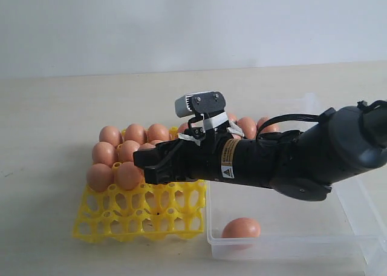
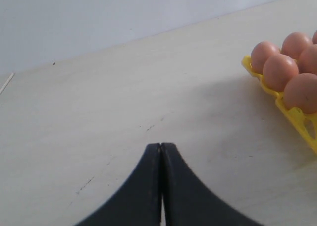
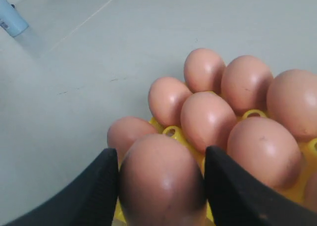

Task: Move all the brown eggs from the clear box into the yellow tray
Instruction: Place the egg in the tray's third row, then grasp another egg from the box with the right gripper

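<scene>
My right gripper (image 3: pixel 162 154) is shut on a brown egg (image 3: pixel 161 179), one black finger on each side of it. It hangs over the yellow tray (image 1: pixel 139 212), beside the several brown eggs (image 1: pixel 110 135) that fill the tray's back-left cups. In the exterior view the right gripper (image 1: pixel 145 164) reaches across from the clear box (image 1: pixel 284 246). One egg (image 1: pixel 241 228) lies near the box's front wall, and a few more (image 1: pixel 247 126) show behind the arm. My left gripper (image 2: pixel 161 145) is shut and empty, well above bare table, apart from the tray's corner (image 2: pixel 297 118).
The tray's front rows of cups stand unfilled. The right arm's black body hides the middle of the clear box. Bare tabletop stretches to the left of the tray and behind it, up to a pale wall.
</scene>
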Robot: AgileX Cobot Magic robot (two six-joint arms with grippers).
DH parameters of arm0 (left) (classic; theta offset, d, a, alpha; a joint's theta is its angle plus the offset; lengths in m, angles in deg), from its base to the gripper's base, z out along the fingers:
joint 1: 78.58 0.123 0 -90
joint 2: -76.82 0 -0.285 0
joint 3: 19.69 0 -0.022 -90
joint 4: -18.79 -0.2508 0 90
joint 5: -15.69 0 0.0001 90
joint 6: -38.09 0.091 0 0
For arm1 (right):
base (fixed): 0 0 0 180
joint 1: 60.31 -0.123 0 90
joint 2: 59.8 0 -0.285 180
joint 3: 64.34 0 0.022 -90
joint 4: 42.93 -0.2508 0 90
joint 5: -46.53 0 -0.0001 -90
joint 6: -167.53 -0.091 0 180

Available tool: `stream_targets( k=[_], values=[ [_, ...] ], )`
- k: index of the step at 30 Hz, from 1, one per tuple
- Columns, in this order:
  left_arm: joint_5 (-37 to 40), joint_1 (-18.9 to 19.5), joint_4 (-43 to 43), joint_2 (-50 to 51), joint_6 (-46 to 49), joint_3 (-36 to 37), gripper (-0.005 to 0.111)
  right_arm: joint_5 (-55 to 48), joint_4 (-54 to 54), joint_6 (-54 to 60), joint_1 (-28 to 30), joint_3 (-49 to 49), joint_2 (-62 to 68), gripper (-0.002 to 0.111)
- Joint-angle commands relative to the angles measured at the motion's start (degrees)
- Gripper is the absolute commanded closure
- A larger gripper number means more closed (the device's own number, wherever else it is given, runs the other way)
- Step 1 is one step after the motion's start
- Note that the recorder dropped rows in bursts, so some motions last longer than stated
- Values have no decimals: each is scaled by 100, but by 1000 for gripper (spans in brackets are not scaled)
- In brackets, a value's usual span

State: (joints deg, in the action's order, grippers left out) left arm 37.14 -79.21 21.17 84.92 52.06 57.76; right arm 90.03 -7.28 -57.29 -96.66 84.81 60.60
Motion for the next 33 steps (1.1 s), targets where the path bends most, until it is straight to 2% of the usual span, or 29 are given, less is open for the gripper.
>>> stream_targets(
  k=[1, 3, 6, 8, 12, 14, 17, 23, 25, 27, 33],
  values=[
    [-63, -3, 46, -32, -42, -23, 107, 143, 19, -78, -3, -18, 82, 56],
    [-63, -3, 46, -32, -42, -23, 107, 71, -126, -66, -3, -18, 82, 47],
    [-63, -3, 46, -32, -42, -23, 107, 58, -178, -22, 37, 33, 32, 47],
    [-63, -3, 46, -32, -42, -23, 107, -45, -188, -22, 37, 88, -67, 53],
    [-63, -3, 46, -32, -42, -23, 107, -785, -115, 126, 49, 162, -547, 73],
    [-63, -3, 46, -32, -42, -23, 107, -1360, -115, 514, 64, 162, -896, 87],
    [-63, -3, 46, -32, -42, -23, 107, -2806, -373, 1101, 84, 225, -1493, 106],
    [-63, -3, 46, -32, -42, -23, 107, -5567, -880, 2228, 414, 834, -1872, 108],
    [-63, -3, 46, -32, -42, -23, 107, -6032, -824, 3229, 521, 1054, -1788, 104],
    [-63, -3, 46, -32, -42, -23, 107, -6237, -826, 4140, 549, 1192, -1651, 93],
    [-63, -3, 46, -32, -42, -23, 107, -6555, -1011, 6039, 549, 1529, -967, 45]
  ],
)
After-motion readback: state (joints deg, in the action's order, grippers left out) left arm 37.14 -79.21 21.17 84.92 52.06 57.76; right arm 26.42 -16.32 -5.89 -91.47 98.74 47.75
